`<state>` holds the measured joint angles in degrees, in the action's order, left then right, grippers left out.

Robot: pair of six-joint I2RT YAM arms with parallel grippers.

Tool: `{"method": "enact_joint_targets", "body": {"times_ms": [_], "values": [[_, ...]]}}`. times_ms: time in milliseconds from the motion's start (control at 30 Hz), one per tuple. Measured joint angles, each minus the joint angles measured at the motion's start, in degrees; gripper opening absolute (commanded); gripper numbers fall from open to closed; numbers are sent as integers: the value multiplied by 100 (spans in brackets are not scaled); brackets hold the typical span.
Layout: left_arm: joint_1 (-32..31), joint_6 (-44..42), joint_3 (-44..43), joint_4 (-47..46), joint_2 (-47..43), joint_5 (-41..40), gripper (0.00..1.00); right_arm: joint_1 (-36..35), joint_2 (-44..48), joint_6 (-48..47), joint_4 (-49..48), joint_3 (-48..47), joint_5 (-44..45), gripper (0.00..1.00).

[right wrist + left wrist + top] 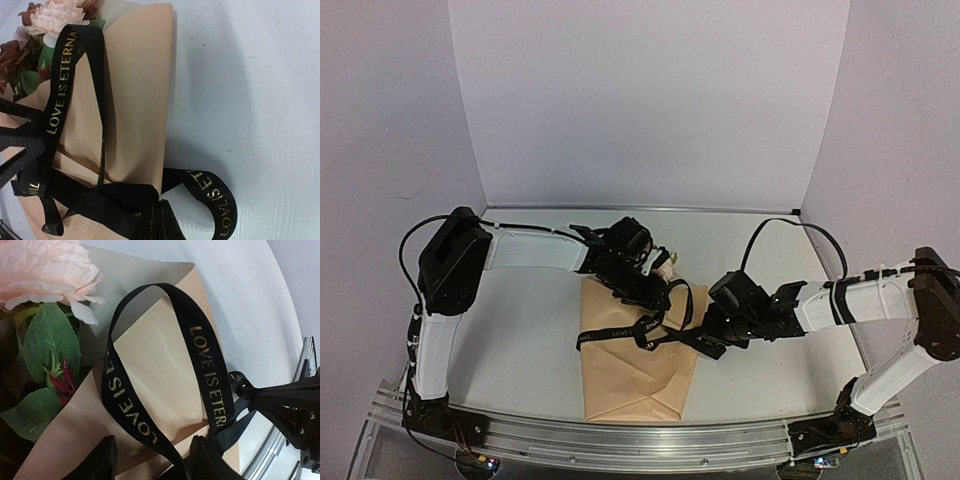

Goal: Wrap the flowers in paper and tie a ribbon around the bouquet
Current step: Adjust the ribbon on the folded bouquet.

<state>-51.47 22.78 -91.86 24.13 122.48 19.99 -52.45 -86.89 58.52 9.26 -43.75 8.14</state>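
The bouquet lies flat mid-table, its tan paper (632, 375) folded round the flowers (665, 264), whose pink bloom (45, 270) and green leaves poke out at the far end. A black ribbon (615, 330) with gold lettering crosses the wrap and loops up over it (207, 365). My left gripper (645, 295) hovers over the flower end, its jaws (155, 462) apart, with one ribbon strand running between them against the right-hand finger (210, 460). My right gripper (705, 343) sits at the wrap's right edge, shut (160, 217) on the ribbon, and a loose loop (215, 195) curls beside it.
An aluminium rail (620, 437) runs along the near table edge, just below the paper's bottom. White backdrop walls (650, 100) close in the back and both sides. The right gripper's dark body (285, 400) shows close by in the left wrist view.
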Motion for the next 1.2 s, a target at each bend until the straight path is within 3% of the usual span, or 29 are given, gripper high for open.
{"method": "enact_joint_targets", "body": {"times_ms": [133,267,467,900,1033,1200], "values": [[-41,9,-68,41,52,-10,20,0,2,-3,37,-15,7,0],[-72,67,-69,35,51,-30,10,0,21,-18,100,-31,41,0],[-45,262,413,-323,-288,-405,8,0,101,-64,284,-106,185,0],[445,1114,3175,-1788,-2993,-1589,3,459,476,-422,896,-277,623,0],[528,1472,4133,-1960,-3630,-2157,7,802,653,-492,1016,-271,677,0],[682,1846,5285,-2080,-4692,-2614,35,1002,847,-622,1114,-240,683,0]]}}
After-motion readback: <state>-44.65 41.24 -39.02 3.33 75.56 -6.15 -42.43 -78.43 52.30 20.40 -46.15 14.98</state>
